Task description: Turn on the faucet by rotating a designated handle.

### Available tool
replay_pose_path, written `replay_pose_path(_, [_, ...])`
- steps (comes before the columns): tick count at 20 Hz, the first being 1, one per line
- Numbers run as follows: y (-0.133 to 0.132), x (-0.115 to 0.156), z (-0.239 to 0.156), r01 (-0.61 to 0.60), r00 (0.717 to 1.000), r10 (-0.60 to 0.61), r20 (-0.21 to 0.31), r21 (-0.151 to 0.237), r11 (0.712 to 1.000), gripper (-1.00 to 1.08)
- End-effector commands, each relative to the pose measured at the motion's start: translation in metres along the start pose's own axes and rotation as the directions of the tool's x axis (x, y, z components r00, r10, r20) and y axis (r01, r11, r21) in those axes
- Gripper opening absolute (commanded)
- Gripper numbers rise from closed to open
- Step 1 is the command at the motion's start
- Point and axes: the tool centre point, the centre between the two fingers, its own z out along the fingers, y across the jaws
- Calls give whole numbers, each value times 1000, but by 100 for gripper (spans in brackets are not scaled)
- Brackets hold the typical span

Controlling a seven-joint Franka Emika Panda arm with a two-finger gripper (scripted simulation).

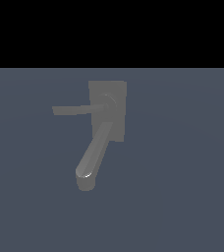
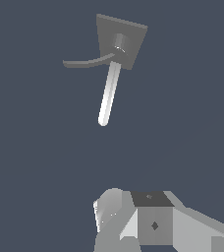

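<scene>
Faucet [image 1: 108, 110] sits on the blue-grey floor [image 1: 182, 187], matte grey. Landmark: its block base [image 1: 115, 88]. From the pivot [image 1: 107, 100] on the base, the handle [image 1: 77, 109], thin and flat, runs toward the exterior view's left. The spout [image 1: 92, 157], thick and rounded, comes off the base below the handle and reaches toward the camera. Gripper [image 2: 133, 221] appears only in the wrist view, well apart from the base and touching nothing; fingertips are cropped, so cannot tell whether released or clenched.
</scene>
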Motion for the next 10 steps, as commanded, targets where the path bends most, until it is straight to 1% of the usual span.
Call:
replay_pose_path(1, [0, 0, 0, 0, 1000, 0, 0, 0, 1000, -100])
replay_pose_path(6, [-2, 1, -6, 4, 1000, -4, -13, -8, 1000, -100])
replay_pose_path(10, [-2, 2, -12, 2, 999, -4, -36, -35, 999, -100])
